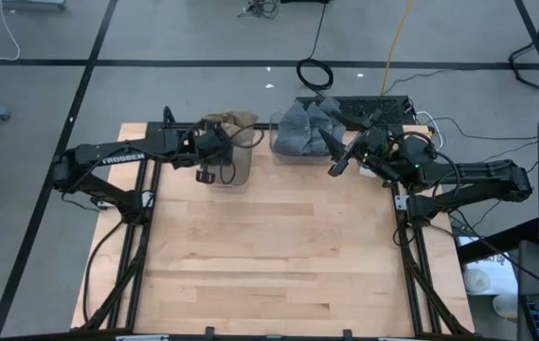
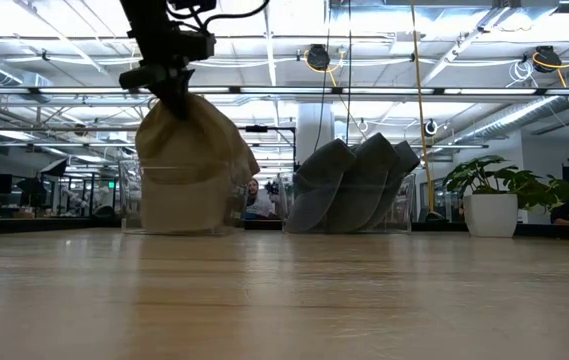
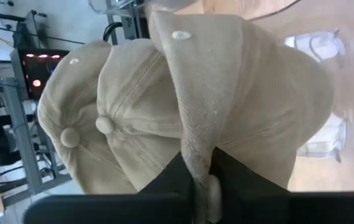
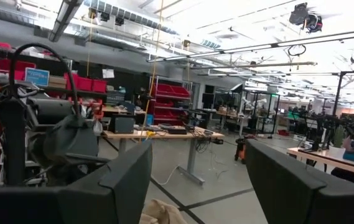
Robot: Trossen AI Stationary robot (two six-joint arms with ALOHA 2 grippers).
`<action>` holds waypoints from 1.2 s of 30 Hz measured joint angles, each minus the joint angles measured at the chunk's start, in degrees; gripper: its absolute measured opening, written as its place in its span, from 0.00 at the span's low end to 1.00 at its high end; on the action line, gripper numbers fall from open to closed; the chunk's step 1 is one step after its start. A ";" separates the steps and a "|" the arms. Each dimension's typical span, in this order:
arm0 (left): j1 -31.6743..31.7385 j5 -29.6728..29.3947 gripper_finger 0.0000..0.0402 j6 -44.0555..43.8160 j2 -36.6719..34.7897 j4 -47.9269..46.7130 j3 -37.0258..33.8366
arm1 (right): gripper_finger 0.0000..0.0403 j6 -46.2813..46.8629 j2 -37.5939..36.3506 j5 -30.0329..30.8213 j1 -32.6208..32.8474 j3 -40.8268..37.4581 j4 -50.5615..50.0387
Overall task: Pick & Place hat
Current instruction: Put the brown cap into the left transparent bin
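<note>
Several beige hats (image 3: 133, 118) stand nested in a clear bin (image 1: 234, 163) at the table's far left. My left gripper (image 2: 172, 95) is above this bin, shut on the nearest beige hat (image 2: 186, 150). Grey hats (image 1: 305, 126) stand side by side in a second clear bin (image 2: 404, 215) at the far middle. My right gripper (image 1: 330, 144) hovers open beside the grey hats, on their right, and touches nothing. My left gripper pinches a raised fold of the nearest beige hat's crown (image 3: 195, 149) between its two fingers. It comes from above, pointing down. The hat hangs below the fingers, and its lower part (image 2: 179, 205) is inside the clear bin.
Both bins stand along the table's far edge. The bare wooden table (image 1: 278, 246) spreads out toward the near edge. A dark keyboard-like unit (image 1: 378, 104) and cables lie behind the far right corner. A potted plant (image 2: 492, 195) shows in the room beyond.
</note>
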 joint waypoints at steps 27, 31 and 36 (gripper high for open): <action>-0.83 2.27 0.55 -16.02 -4.65 -1.21 3.63 | 0.59 0.08 0.00 0.02 0.00 0.00 -2.71; -1.38 5.28 0.61 -21.27 -7.36 -0.91 3.87 | 0.59 1.43 0.00 0.02 0.00 0.00 -2.82; -1.98 14.33 0.66 -31.80 -11.16 -1.16 3.91 | 0.59 2.00 0.00 0.02 0.00 0.00 -3.69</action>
